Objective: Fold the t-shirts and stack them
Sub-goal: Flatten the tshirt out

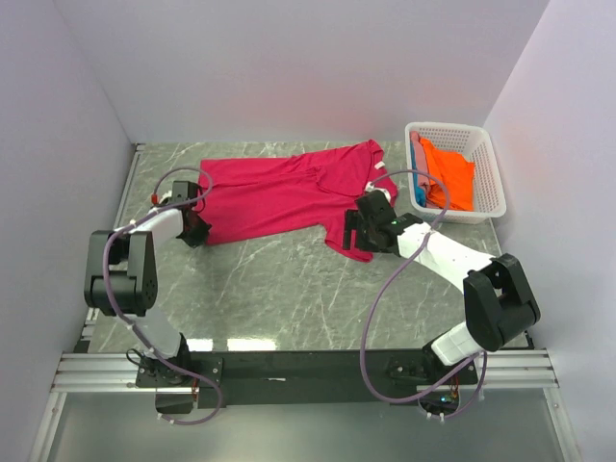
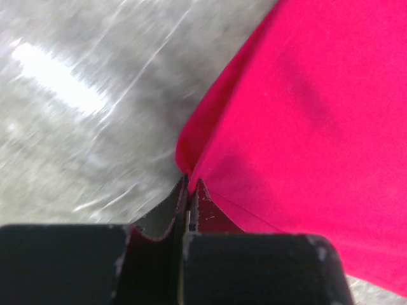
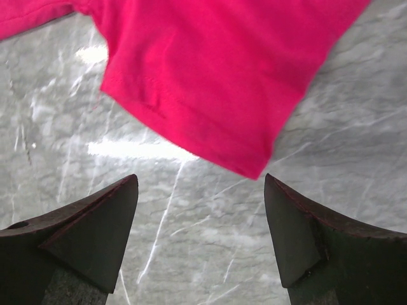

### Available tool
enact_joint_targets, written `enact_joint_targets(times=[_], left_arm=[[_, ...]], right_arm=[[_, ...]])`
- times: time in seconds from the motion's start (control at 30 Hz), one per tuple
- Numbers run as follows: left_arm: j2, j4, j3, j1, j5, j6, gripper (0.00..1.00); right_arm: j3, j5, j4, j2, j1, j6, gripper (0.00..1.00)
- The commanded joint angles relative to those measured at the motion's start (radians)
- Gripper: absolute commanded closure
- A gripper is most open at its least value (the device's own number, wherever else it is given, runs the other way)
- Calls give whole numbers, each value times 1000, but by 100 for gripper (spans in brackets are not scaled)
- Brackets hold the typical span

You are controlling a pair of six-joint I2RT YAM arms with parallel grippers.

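Note:
A crimson-pink t-shirt [image 1: 289,192] lies spread across the far half of the table. My left gripper [image 1: 197,227] sits at its lower left corner. In the left wrist view, the left gripper [image 2: 189,185] is shut, with the edge of the pink cloth [image 2: 305,114] pinched between the tips. My right gripper [image 1: 359,229] hovers at the shirt's near right sleeve. In the right wrist view, the right gripper [image 3: 200,179] stands open over bare table, just short of the sleeve hem [image 3: 203,82]. An orange t-shirt [image 1: 450,175] and a blue-teal t-shirt [image 1: 420,146] lie in the basket.
A white lattice basket [image 1: 486,188] stands at the far right against the wall. White walls close in the table on the left, back and right. The grey marble tabletop [image 1: 279,289] stretches between the shirt and the arm bases.

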Motion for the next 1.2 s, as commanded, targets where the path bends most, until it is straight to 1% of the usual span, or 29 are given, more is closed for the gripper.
enact_joint_targets(times=[0.0,0.17,0.27,0.37,0.47,0.63,0.67,0.8,0.83,0.87,0.9,1.03,1.17], left_arm=[[-105,7,-53,3,-39,16,99],[-239,30,-97,3,-76,-29,99],[-269,18,-102,2,-103,-38,99],[-273,24,-105,2,-116,-36,99],[-263,41,-106,2,-105,-18,99],[-279,71,-117,-8,-108,2,99],[-283,70,-116,-9,-113,5,99],[-288,70,-116,-11,-131,5,99],[-288,71,-116,-12,-124,7,99],[-285,73,-116,-12,-123,8,99],[-285,70,-113,-12,-125,10,99],[-283,58,-103,-14,-148,10,99],[-286,58,-103,-17,-148,5,99]], right_arm=[[3,8,-11,-40,31,12,14],[-23,37,-51,-55,72,38,14],[-78,25,-24,-88,77,56,14],[-98,25,13,-89,77,70,15],[-81,35,32,-45,78,67,16],[-8,187,-6,42,69,74,18],[5,190,-14,67,63,81,18],[-9,145,41,84,19,70,24],[-23,122,77,87,6,64,28],[-27,59,90,95,-15,58,37],[-29,36,93,101,-23,62,39],[-75,-15,122,95,-26,73,40],[-107,-21,113,93,-27,100,41]])
